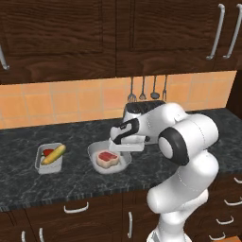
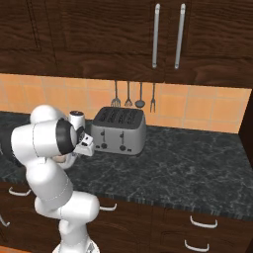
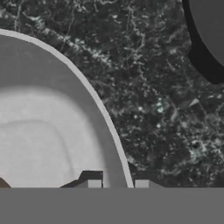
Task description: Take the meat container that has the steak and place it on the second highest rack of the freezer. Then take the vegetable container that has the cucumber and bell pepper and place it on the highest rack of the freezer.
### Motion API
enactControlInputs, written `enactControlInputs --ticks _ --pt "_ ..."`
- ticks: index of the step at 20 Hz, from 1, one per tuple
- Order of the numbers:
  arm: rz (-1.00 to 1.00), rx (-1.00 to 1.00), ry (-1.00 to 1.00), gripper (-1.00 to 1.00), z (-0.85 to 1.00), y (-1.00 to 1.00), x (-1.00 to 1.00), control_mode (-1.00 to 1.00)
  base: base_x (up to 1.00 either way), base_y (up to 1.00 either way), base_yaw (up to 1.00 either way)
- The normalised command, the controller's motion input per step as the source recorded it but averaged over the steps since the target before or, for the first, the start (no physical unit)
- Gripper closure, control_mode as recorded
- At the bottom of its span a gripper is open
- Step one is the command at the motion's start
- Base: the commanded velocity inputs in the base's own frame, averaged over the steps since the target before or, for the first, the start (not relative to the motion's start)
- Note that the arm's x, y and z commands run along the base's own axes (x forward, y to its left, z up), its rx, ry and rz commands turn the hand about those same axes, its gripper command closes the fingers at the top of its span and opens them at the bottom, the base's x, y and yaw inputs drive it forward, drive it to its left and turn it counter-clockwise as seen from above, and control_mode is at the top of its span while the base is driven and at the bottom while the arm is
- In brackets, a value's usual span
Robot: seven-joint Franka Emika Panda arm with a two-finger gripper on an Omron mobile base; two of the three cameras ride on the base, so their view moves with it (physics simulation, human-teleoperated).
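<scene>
Gripper (image 1: 124, 152) low over the back right rim of the pale round meat container (image 1: 94, 152); in the left base view the hand covers that rim, so the jaw state cannot be read there. In the hand view two small finger tips (image 3: 92, 184) poke up at the bottom, one each side of the container's curved rim (image 3: 100, 113), apart with the rim between them; whether they press it I cannot tell. Red steak with a pale fat edge (image 1: 107, 159) lies flat in the container, its long axis running roughly left-right along the dark speckled stone counter (image 1: 28, 137). Landmark: meat container. To its left, apart from it, the grey rectangular vegetable container (image 1: 39, 165) holds a long yellowish vegetable (image 1: 54, 154) lying on a diagonal and something red (image 1: 47, 152) mostly hidden beneath it; its long axis runs front to back. Open counter lies between the two containers and in front of both, up to the counter's front edge. Behind and right of the meat container the silver four-slot toaster (image 2: 118, 130) is largely masked by the arm in the left view. In the right base view the arm hides only part of the meat container. A dark round object (image 3: 210, 30) is cut off at the hand view's corner, unidentifiable.
</scene>
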Motion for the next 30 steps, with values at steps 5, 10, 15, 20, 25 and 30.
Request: enactControlInputs --ticks 5,10,15,20,25,30 --pt "0.0 0.0 0.0 1.0 0.0 0.02 -0.05 -1.0 0.0 0.0 0.0" --pt "-0.17 0.08 -0.08 1.0 0.32 -0.01 -0.67 -1.0 0.0 0.0 0.0" --pt "-0.27 0.07 -0.05 1.0 0.63 0.0 -0.71 -1.0 0.0 0.0 0.0" --pt "-0.25 0.0 -0.04 1.0 0.72 -0.09 -0.51 -1.0 0.0 0.0 0.0" --pt "-0.3 0.0 0.0 1.0 0.87 -0.43 -0.65 -1.0 0.0 0.0 0.0" --pt "-0.28 0.0 0.0 1.0 0.75 -0.46 -0.78 -1.0 0.0 0.0 0.0"
